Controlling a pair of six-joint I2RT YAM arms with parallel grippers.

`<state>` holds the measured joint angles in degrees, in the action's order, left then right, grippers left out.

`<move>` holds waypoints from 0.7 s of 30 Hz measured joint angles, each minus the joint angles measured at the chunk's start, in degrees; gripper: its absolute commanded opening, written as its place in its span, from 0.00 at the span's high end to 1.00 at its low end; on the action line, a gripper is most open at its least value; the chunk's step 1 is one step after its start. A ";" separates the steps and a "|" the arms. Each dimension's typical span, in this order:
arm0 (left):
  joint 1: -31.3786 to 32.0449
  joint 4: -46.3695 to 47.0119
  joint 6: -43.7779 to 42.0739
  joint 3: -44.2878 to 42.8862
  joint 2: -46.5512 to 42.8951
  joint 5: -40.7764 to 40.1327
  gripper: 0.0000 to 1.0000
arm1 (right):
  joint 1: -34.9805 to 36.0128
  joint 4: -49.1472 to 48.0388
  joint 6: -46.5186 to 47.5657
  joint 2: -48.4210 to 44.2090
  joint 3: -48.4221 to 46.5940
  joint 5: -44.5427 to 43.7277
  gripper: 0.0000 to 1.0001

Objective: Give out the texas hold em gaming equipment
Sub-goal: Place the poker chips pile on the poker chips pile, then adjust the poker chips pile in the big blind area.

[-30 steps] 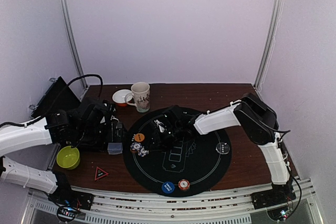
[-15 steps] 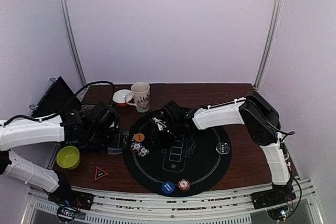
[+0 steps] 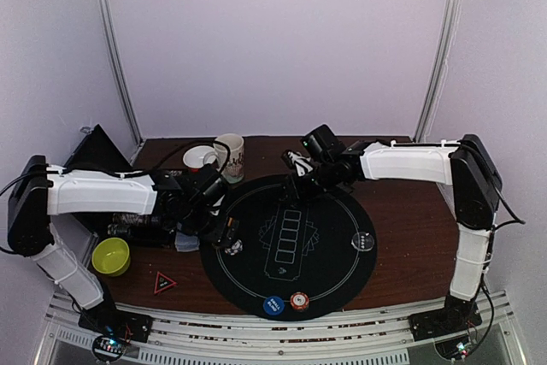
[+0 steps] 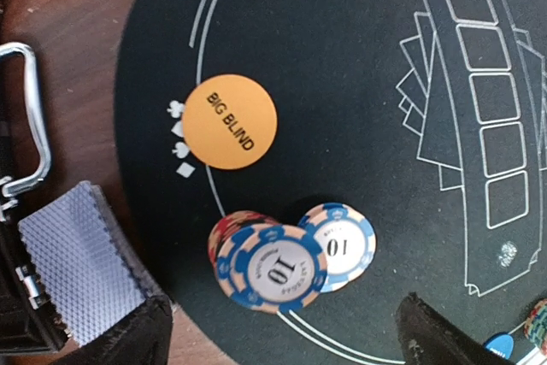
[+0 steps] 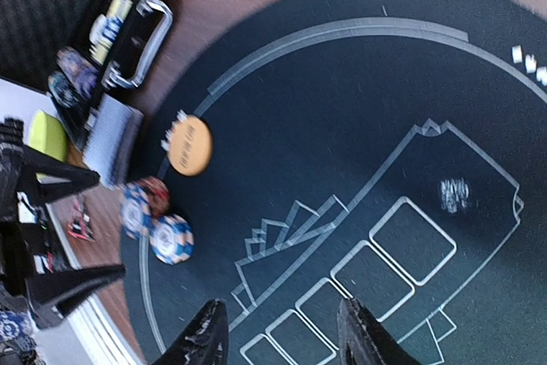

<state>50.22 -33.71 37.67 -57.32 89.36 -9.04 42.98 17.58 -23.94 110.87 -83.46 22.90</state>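
Observation:
On the round black mat [image 4: 342, 57], an orange "BIG BLIND" disc [image 4: 231, 121] lies near the left edge. Just below it stand a blue-and-peach striped chip stack [image 4: 269, 267], a single "10" chip [image 4: 342, 241] and a red stack [image 4: 224, 230] behind them. My left gripper [image 4: 278, 344] hovers open over these chips, touching none. A grey-blue card deck [image 4: 81, 275] lies off the mat. My right gripper [image 5: 282, 339] is open and empty above the mat's printed card boxes. From above it [image 3: 295, 170] hangs near the mat's far edge. A blue disc [image 3: 273, 304], an orange chip stack [image 3: 299, 300] and a clear disc [image 3: 365, 242] also lie on the mat.
The black chip case [image 5: 120, 14] with its metal handle [image 4: 26, 117] sits left of the mat. A green bowl [image 3: 111, 256] and a red triangle [image 3: 164, 281] lie at the front left. A mug [image 3: 229, 156] and a white saucer [image 3: 198, 157] stand at the back.
My right gripper has opened and drawn back from the chips at the mat's left to its far edge. The left arm has swung right, over the chips.

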 measured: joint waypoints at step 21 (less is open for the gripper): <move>-1.64 -1.05 -0.96 -3.48 9.55 -1.18 0.48 | -0.59 2.12 3.28 0.11 1.84 -0.50 0.54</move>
<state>48.58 -34.76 36.71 -60.80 98.91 -10.22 42.39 19.70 -20.67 110.98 -81.62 22.39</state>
